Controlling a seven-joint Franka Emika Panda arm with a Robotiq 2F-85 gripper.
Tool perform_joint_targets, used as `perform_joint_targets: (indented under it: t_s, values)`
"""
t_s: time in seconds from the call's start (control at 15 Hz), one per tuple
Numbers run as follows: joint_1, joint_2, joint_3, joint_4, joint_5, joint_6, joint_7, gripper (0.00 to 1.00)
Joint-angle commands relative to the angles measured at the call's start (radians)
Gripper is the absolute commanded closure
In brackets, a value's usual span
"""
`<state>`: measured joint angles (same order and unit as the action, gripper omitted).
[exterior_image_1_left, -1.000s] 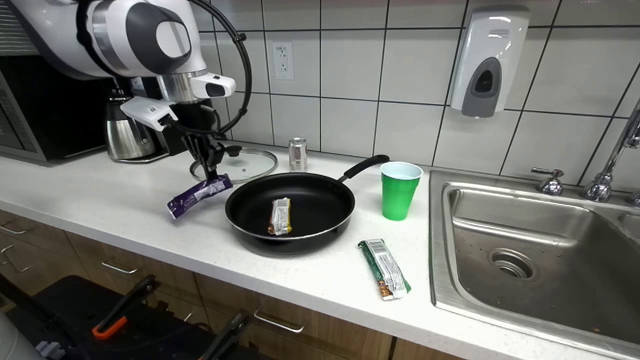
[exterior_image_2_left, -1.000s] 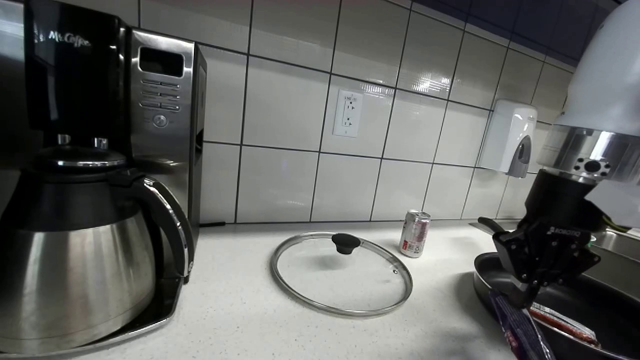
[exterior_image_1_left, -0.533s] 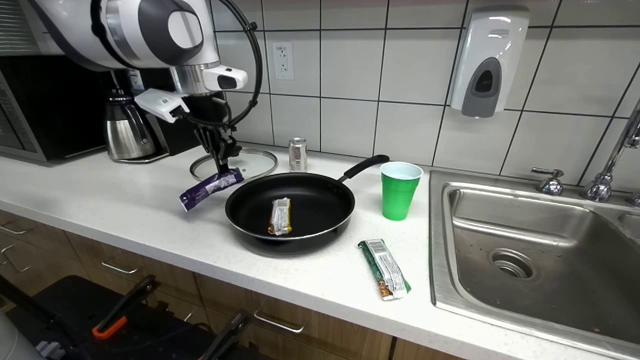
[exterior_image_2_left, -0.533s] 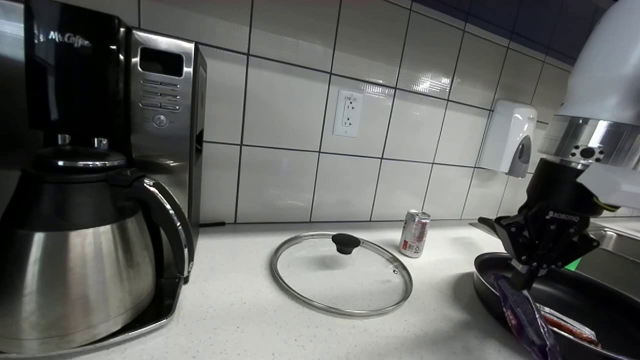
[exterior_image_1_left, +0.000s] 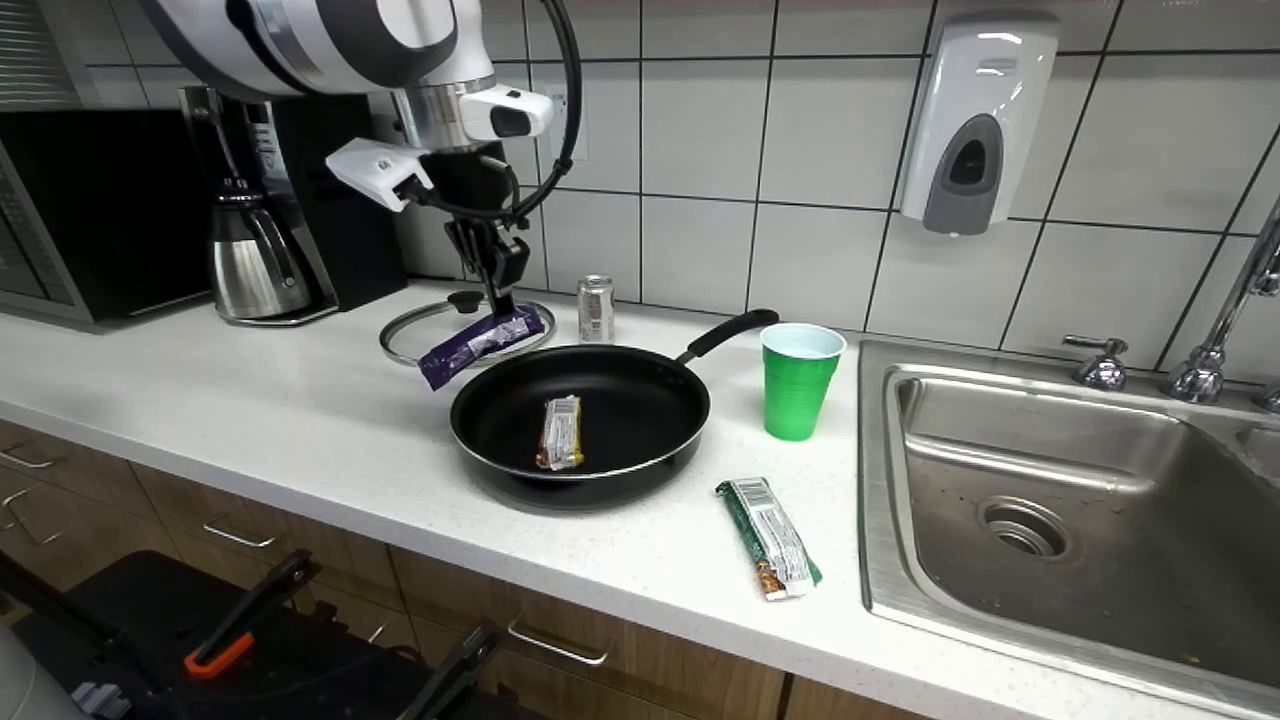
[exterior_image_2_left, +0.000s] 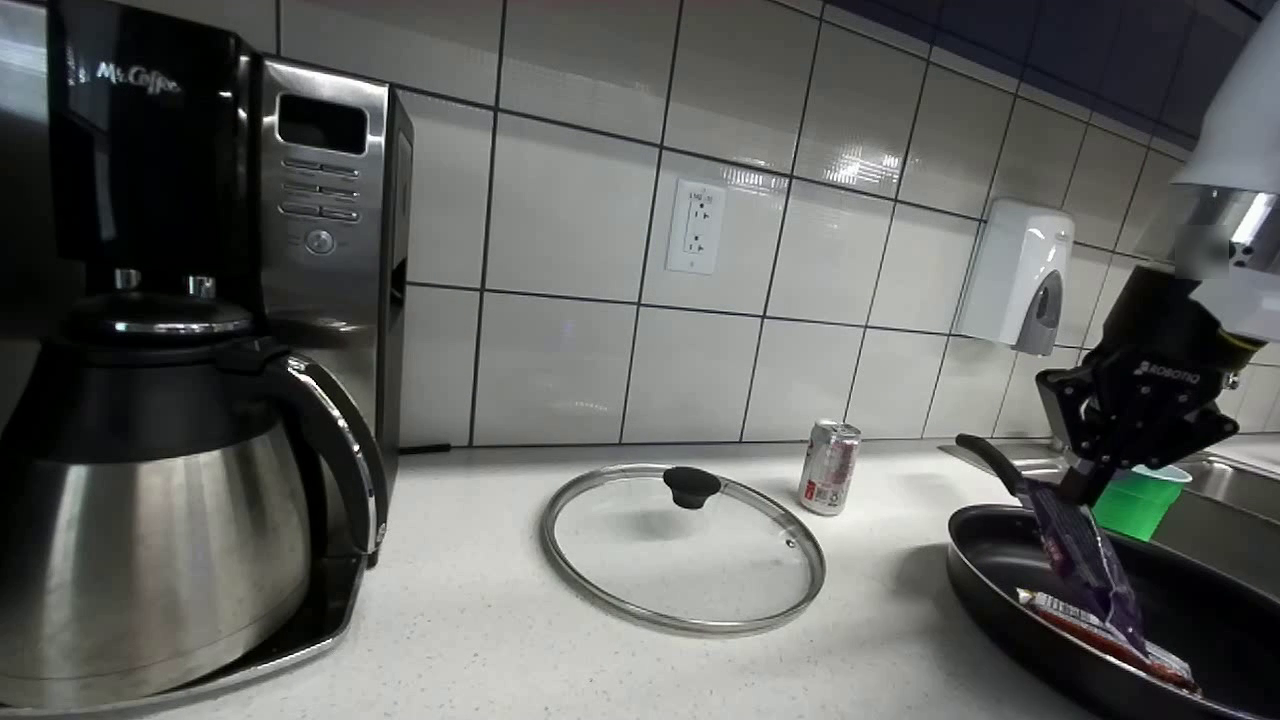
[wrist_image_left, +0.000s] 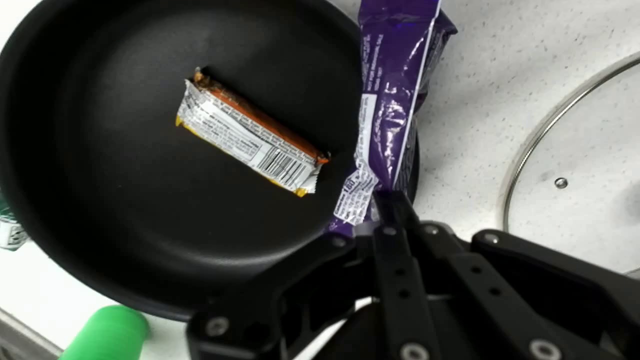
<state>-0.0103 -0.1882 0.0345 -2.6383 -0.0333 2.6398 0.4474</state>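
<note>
My gripper (exterior_image_1_left: 503, 306) is shut on a purple wrapped bar (exterior_image_1_left: 468, 347), pinching it near one end. The bar slants down and away from the fingertips, held above the counter. In the wrist view the purple bar (wrist_image_left: 395, 95) stretches from the gripper (wrist_image_left: 395, 200) across the rim of a black frying pan (wrist_image_left: 125, 215). Inside that pan lies a bar in an orange, yellow and white wrapper (wrist_image_left: 250, 137), barcode upward. The gripper (exterior_image_2_left: 1082, 488) appears in an exterior view with the purple bar (exterior_image_2_left: 1085, 555) partly covering the wrapped bar in the pan.
Near the pan's handle (exterior_image_1_left: 735, 332) stands a green cup (exterior_image_1_left: 797, 400). A green wrapped bar (exterior_image_1_left: 770, 540) lies close to the sink (exterior_image_1_left: 880, 520). A glass lid (exterior_image_2_left: 690, 626) and a can (exterior_image_2_left: 830, 467) rest by the tiled wall, beside a coffee maker (exterior_image_2_left: 320, 200).
My gripper has carried the purple bar upward and towards the pan, from over the counter to above the pan's rim. The pan, lid, can, cup and other bars have stayed put.
</note>
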Motion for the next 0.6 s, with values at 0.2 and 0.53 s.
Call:
perform_joint_targets:
  t_s: [0.2, 0.53]
  values:
    - [-0.098, -0.059, -0.071, 0.002, -0.013, -0.065, -0.109, 1.00]
    - [-0.146, -0.029, -0.137, 0.013, -0.004, -0.055, -0.199, 1.00]
